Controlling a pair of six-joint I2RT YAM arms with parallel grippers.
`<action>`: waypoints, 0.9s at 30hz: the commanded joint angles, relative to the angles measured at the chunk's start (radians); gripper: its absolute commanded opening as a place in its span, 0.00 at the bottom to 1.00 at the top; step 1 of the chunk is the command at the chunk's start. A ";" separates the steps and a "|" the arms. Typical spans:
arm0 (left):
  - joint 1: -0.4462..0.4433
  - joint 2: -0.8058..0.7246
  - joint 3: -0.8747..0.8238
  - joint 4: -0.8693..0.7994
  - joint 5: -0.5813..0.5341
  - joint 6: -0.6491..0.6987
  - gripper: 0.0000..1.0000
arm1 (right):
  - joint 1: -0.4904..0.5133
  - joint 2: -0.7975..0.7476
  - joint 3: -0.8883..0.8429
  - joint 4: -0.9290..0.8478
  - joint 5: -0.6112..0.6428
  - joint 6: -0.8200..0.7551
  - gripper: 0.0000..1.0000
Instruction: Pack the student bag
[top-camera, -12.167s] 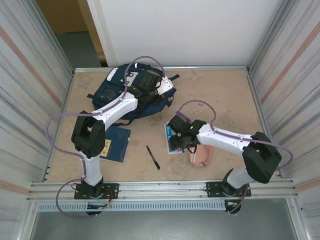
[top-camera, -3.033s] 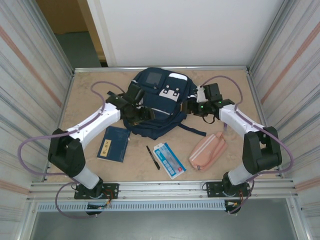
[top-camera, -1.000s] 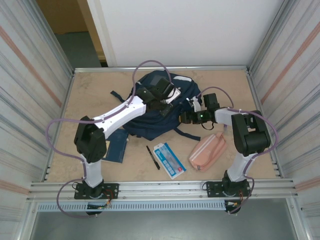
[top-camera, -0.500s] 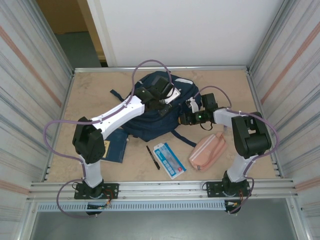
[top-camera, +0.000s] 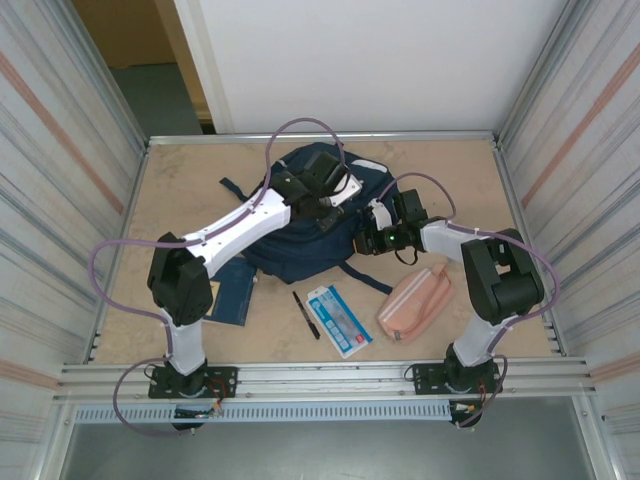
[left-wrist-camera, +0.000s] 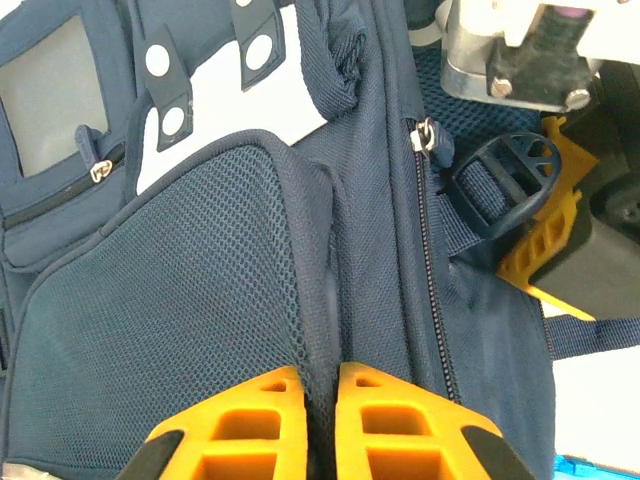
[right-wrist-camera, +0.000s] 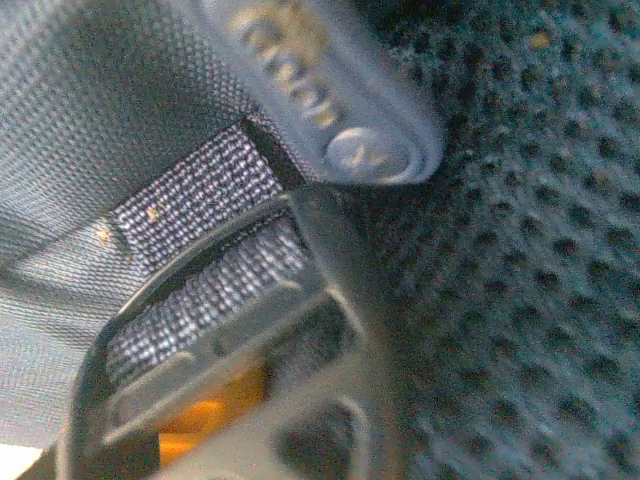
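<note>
The student bag (top-camera: 290, 245), navy with white patches, lies at the back middle of the table. My left gripper (top-camera: 328, 212) reaches over it from the left. In the left wrist view this gripper (left-wrist-camera: 320, 372) is shut on a fold of the bag's fabric (left-wrist-camera: 200, 300) beside the mesh pocket. My right gripper (top-camera: 373, 240) is at the bag's right edge. One of its orange fingers (left-wrist-camera: 545, 225) sits behind the black strap buckle (left-wrist-camera: 500, 178). The right wrist view is pressed close to that buckle (right-wrist-camera: 230, 330), with an orange finger (right-wrist-camera: 200, 415) behind it, webbing and mesh.
On the table in front of the bag lie a blue notebook (top-camera: 232, 290), a black pen (top-camera: 306, 315), a white and blue card pack (top-camera: 338, 320) and a pink pouch (top-camera: 413, 303). Metal walls close in both sides.
My right gripper has slid a little left onto the bag's edge and its jaws have narrowed round the strap buckle. The left gripper has kept its hold on the fabric.
</note>
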 joint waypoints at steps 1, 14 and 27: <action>0.011 -0.029 0.095 0.110 -0.043 0.045 0.00 | 0.013 -0.025 -0.029 -0.060 0.019 -0.034 0.36; 0.018 -0.040 0.101 0.119 -0.102 0.082 0.00 | 0.039 -0.050 -0.081 -0.029 0.063 -0.031 0.41; 0.020 -0.081 0.116 0.098 0.001 0.117 0.00 | 0.043 -0.204 -0.236 0.220 0.193 -0.040 0.49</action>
